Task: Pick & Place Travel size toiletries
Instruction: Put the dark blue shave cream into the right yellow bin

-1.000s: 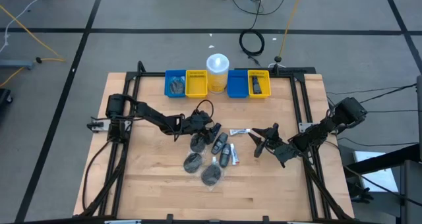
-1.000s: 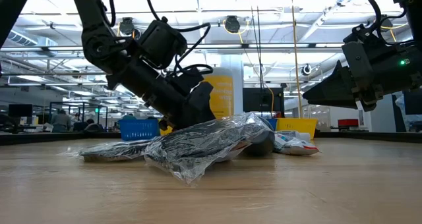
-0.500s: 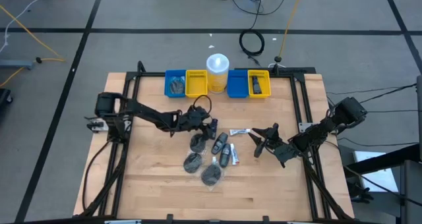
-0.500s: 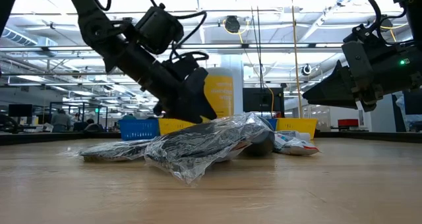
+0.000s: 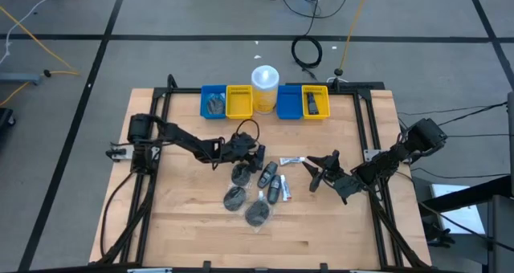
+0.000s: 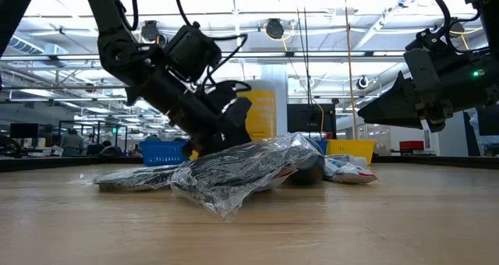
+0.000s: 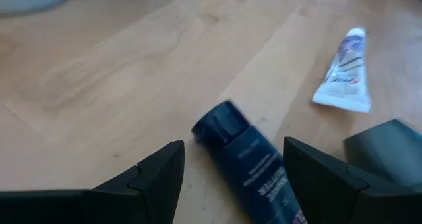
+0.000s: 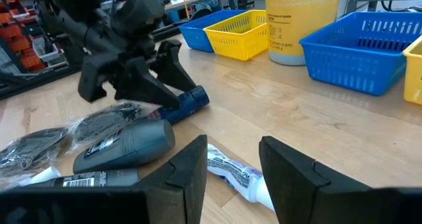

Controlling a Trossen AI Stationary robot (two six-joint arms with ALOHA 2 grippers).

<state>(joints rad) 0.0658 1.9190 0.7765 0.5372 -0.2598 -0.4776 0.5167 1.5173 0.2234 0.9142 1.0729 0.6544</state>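
Several toiletries lie on the table's middle: wrapped dark discs point(image 5: 234, 197), a dark blue bottle point(image 7: 247, 161) and a grey bottle point(image 8: 125, 145) on their sides, and a white-silver tube point(image 5: 293, 161), which also shows in the left wrist view point(image 7: 346, 69). My left gripper point(image 5: 255, 156) is open and low. Its fingers point(image 7: 158, 178) stand on either side of the blue bottle without touching it, behind its cap point(image 7: 217, 122). My right gripper point(image 5: 320, 175) is open and empty just right of the tube point(image 8: 237, 174).
At the far edge stand a blue bin point(image 5: 213, 102) with a wrapped item, a yellow bin point(image 5: 239, 100), a tall white-lidded yellow cup point(image 5: 265, 82), a blue bin point(image 5: 289, 102) and a yellow bin point(image 5: 315, 102) with a dark bottle. Bare wood lies toward the near edge.
My left gripper rose and drew back a little toward the table's left edge, then came back down over the blue bottle, to where it was a second ago. The toiletries have not moved.
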